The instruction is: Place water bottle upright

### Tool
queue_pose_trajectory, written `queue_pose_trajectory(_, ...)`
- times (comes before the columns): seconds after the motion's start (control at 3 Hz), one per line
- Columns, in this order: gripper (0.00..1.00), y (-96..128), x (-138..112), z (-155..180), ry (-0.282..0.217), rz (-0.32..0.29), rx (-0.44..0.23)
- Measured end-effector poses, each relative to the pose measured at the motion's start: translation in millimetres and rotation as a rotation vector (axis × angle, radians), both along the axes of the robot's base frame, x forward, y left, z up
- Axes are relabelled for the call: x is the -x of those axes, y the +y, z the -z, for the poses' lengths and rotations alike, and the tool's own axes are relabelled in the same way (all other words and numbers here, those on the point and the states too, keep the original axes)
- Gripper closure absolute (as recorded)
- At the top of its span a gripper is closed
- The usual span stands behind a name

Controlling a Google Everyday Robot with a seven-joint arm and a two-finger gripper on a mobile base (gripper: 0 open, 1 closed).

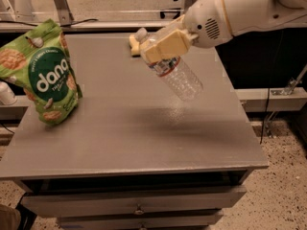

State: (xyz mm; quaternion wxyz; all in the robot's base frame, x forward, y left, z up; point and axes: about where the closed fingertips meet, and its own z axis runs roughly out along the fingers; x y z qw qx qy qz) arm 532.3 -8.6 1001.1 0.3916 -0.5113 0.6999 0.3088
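Camera view | gripper (160,47) above table (144,128); pinching water bottle (181,79) | bottle tilted, off the surface

The grey table (144,143) carries a green snack bag (45,75) at left and a yellow sponge (134,46) at upper centre; above it the gripper (163,49) clasps the water bottle (184,80).

Bare stretch of table (144,138) right of and in front of the bag (45,73), open for a pass at surface height. Well right of the bag, in the air over the table's back half: gripper (165,46) clamped round the tilted bottle (184,83), cap end towards the bag, base hanging clear of the surface. Behind it, farther back than the bag, a yellow block (134,47) lying on the table.
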Motion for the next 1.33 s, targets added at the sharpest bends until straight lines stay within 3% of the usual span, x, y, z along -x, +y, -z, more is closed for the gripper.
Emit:
queue_pose_trajectory(0.33,1.0,10.9,-4.5,-7.5,-0.029,0.008,-0.086)
queue_pose_trajectory(0.67,1.0,44.8,-27.6,-32.1,-0.105,0.008,-0.28)
queue_pose_trajectory(1.33,1.0,97.4,-46.6,-36.5,-0.194,0.062,-0.53)
